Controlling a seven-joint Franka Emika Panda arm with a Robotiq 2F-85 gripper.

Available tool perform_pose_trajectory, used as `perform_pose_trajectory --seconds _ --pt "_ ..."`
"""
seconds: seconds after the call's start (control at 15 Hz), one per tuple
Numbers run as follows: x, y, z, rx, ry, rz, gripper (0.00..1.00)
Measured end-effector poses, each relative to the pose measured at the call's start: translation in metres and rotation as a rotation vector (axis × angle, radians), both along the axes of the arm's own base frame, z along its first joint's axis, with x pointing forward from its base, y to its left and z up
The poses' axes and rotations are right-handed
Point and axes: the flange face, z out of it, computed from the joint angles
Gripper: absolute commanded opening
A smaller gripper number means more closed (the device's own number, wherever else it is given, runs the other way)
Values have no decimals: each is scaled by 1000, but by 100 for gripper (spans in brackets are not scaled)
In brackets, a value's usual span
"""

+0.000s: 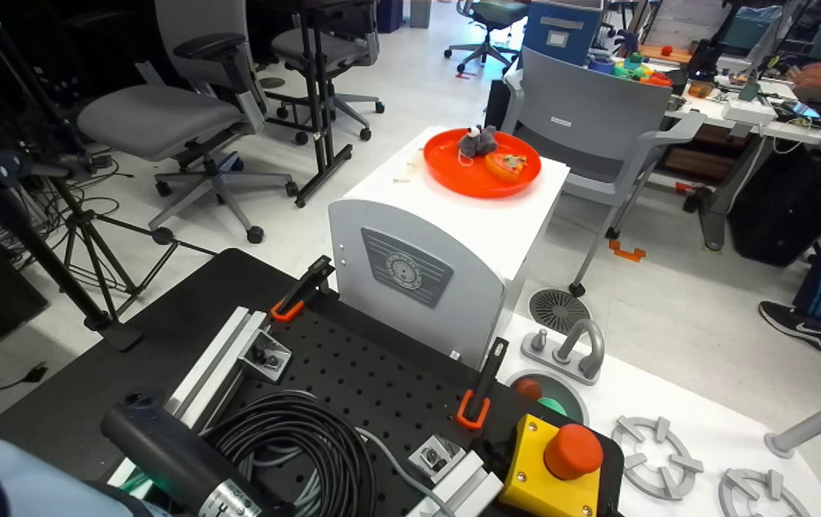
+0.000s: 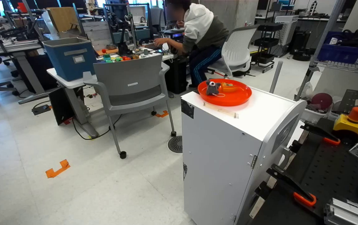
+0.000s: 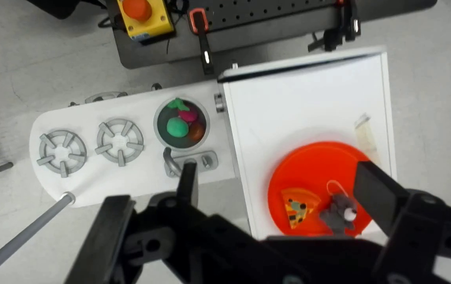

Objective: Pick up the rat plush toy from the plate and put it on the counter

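Observation:
The rat plush toy (image 3: 340, 211) is dark grey with a pale muzzle and a thin looped tail. It sits on the orange plate (image 3: 320, 161), beside a toy pizza slice (image 3: 298, 205). In both exterior views the rat (image 1: 477, 141) (image 2: 212, 87) is on the plate (image 1: 471, 183) (image 2: 229, 100), on top of the white box. My gripper (image 3: 243, 185) is open and empty, fingers wide apart, above the scene. Its right finger overlaps the plate's edge in the wrist view. The gripper is out of sight in both exterior views. A white counter (image 3: 87, 114) with toy burners lies right of the box.
The counter bears a sink (image 3: 160, 136) with toy food, a faucet (image 3: 171, 161) and an upright grey post (image 3: 24, 234). The white box (image 3: 288, 106) has a raised panel (image 1: 410, 266) along its robot-side edge. Clamps and a yellow-and-red button box (image 1: 554, 467) are on the black table.

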Motion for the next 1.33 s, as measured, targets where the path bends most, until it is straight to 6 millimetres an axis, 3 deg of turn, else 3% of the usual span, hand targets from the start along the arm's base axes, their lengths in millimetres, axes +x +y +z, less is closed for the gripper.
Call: perform_pose_trajectory --seconds 0.27,0.53,0.87,1.33 --pt "23 16 -11 -62 -193 -108 100" --pt "37 41 -34 -108 -303 -154 100" --pt "49 57 -70 -121 -250 -150 100" --pt "73 54 -114 -158 -145 -134 100"
